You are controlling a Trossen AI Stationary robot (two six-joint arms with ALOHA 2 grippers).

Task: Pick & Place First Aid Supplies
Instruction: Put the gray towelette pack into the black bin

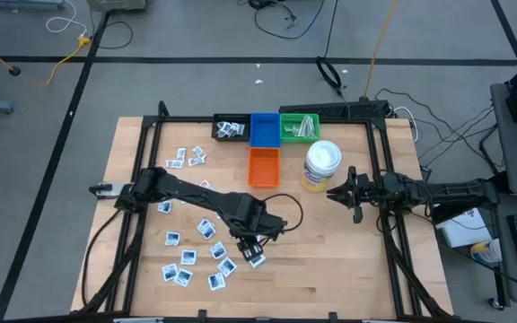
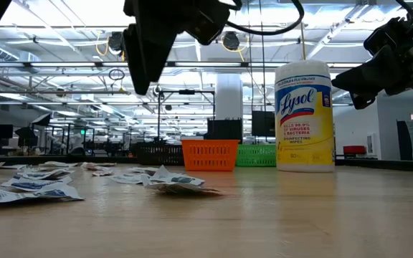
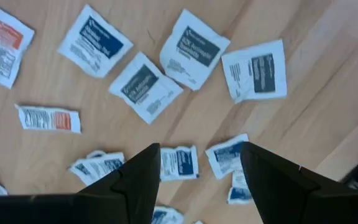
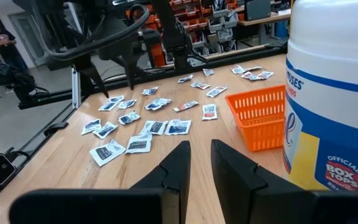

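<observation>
A: What do the first aid supplies [image 1: 193, 256] look like?
B: Small flat square white packets with blue, dark or red print, thin and crinkled, scattered over the left half of the pale wooden table [image 1: 330, 260].
A: And the left gripper [image 1: 253, 252]?
B: It hangs over the packets at the heap's right edge, fingers [image 3: 135, 180] apart with nothing between them.
A: Containers?
B: A black bin [image 1: 231, 129] holds a few packets, a green one [image 1: 299, 126] pale strips; the blue bin [image 1: 264, 128] and the ribbed orange basket [image 1: 263, 167] look bare.
A: The right gripper [image 1: 333, 194]?
B: Beside the yellow-and-white wipes canister [image 1: 319, 167], fingers [image 4: 176, 165] nearly closed on nothing.
</observation>
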